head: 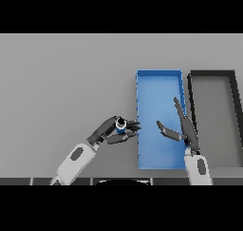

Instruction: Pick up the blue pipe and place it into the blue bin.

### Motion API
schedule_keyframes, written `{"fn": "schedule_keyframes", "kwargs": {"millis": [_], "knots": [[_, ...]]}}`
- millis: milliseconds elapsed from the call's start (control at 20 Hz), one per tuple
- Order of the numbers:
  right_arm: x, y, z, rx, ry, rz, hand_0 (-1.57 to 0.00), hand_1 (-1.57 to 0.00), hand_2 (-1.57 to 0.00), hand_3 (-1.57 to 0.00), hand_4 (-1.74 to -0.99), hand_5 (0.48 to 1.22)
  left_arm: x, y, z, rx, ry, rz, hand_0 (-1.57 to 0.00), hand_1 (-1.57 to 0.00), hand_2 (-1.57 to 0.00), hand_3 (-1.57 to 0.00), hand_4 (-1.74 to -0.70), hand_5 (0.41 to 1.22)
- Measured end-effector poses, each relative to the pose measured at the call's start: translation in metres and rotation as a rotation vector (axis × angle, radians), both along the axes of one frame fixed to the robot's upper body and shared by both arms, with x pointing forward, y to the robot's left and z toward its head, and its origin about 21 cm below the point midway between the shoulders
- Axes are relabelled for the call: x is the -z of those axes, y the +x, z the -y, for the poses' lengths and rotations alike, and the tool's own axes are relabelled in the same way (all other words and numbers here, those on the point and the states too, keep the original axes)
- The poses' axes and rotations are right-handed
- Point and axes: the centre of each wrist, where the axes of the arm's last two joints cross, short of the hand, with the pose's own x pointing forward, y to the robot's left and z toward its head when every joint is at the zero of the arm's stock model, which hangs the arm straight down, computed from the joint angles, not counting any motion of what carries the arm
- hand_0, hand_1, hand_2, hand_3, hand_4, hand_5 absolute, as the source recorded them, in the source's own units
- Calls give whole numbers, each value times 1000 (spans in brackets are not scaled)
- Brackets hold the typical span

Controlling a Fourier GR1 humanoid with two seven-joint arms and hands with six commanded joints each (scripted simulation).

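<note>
Left hand (110,131) grasps blue pipe (121,126) just outside blue bin (159,78)'s left wall; pipe's open end faces the camera, long axis roughly upright. Right hand (185,129) released, fingers straight, over bin's right side.

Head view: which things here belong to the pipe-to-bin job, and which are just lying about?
Belongs to the job:
- blue pipe, held in the left hand beside the bin's left wall
- blue bin

Just there:
- black bin, right of the blue one
- right hand, open over the blue bin
- grey table
</note>
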Motion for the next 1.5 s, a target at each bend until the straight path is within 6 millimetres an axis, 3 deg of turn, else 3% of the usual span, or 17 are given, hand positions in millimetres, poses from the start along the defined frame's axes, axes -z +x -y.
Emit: {"fn": "schedule_keyframes", "kwargs": {"millis": [250, 450, 550, 700, 800, 950, 1200, 1500], "knots": [[4, -3, -1, 5, -6, -3, 1, 1, 1, 1, -1124, 578, -10, -3, 6, 36, 21, -6, -1568, -1568, -1569, -1568, -1473, 1220], [11, -29, -8, 82, 8, 26, 1, 1, 1, 1, -1123, 578, -12, -4, 4, 49, 18, -2, -1570, -1570, -1570, -1570, -1474, 1220], [12, -42, -12, 148, 14, 37, 1, 1, 1, 1, -1157, 578, -10, -2, 4, 43, 35, -20, -1570, -1570, -1570, -1570, -1474, 1220], [8, -48, -12, 200, 17, 47, 1, -11, -3, 1, -1194, 572, -11, -3, -1, 46, 27, -3, -1571, -1571, -1571, -1571, -1474, 1221], [4, -50, -15, 169, 68, 95, 1, -22, -30, 1, -1166, 571, -9, -2, 0, 47, 41, -4, -1571, -1571, -1571, -1571, -1475, 1221], [-22, -50, -10, 54, 177, 223, 1, -11, -20, 1, -1169, 597, -8, -3, 0, 51, 44, -4, -1571, -1571, -1571, -1571, -1475, 1221], [-77, -46, -9, -183, 127, 205, 1, -3, -6, 1, -1185, 554, -15, -2, 3, 54, 52, 6, -1571, -1571, -1571, -1571, -1473, 1221], [-100, -34, -29, -384, -16, 89, 1, 0, -1, 1, -1256, 523, -13, 0, -2, 52, 74, 15, -1571, -1571, -1571, -1571, -1474, 1221]]}}
